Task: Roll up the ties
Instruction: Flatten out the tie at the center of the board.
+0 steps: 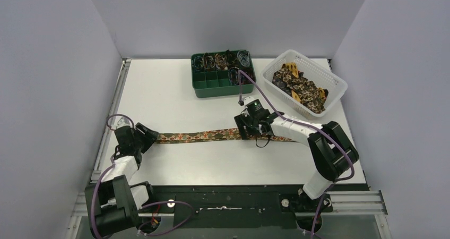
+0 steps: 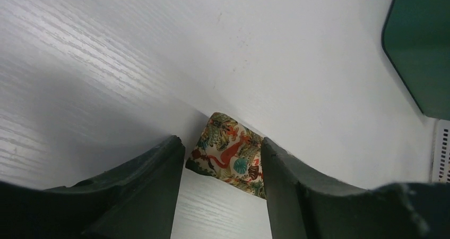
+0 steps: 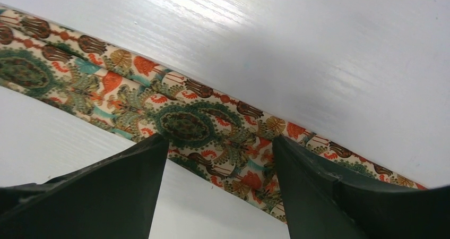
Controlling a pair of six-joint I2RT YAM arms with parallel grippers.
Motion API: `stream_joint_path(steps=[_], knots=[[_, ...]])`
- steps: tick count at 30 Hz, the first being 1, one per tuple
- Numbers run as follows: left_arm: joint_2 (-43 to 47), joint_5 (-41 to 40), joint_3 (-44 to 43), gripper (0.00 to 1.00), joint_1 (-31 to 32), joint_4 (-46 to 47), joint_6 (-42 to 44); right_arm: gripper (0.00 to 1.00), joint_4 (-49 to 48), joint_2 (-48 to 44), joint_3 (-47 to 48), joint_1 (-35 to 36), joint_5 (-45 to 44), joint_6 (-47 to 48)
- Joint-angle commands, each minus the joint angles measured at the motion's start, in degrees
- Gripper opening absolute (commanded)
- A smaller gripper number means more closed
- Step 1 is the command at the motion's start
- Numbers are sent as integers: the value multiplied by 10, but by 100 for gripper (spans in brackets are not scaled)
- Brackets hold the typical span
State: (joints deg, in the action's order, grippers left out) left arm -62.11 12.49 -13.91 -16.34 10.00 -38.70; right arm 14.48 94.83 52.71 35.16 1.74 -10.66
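One tie [image 1: 207, 136] lies flat across the middle of the worktop [image 1: 159, 90]. At its left end, the left gripper [image 2: 221, 142] has its jaws apart with the tip between them. The right gripper [image 3: 218, 138], at centre frame, straddles the strip with jaws apart.

Bright, even light from above. Right wrist view: soft grey shadow on table [image 3: 329, 74] just above tie [image 3: 185, 122]. White glare farther up from tie. Print on tie sharp. Dark fingers [image 3: 106, 196] below tie blurry.
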Motion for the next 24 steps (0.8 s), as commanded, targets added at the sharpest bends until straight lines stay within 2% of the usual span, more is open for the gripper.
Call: stream_joint_path(steps=[1, 4, 7, 14, 20, 24], knots=[[-9, 3, -22, 52, -3, -15, 26, 75, -9, -63, 23, -4, 36, -3], [-7, -7, -19, 45, -3, -12, 34, 76, -7, -85, 25, -8, 29, -17], [-13, -8, -20, 28, -4, -7, 42, 76, -6, -102, 15, -33, 19, -49], [-17, 6, -13, 0, -4, 4, 36, 75, -5, -156, -56, -174, 19, -138], [-1, 34, -9, 0, -20, 21, 0, 72, 6, -191, -120, -262, -7, -168], [13, 58, -12, 0, -43, 12, -5, 72, 5, -202, -143, -294, -32, -177]])
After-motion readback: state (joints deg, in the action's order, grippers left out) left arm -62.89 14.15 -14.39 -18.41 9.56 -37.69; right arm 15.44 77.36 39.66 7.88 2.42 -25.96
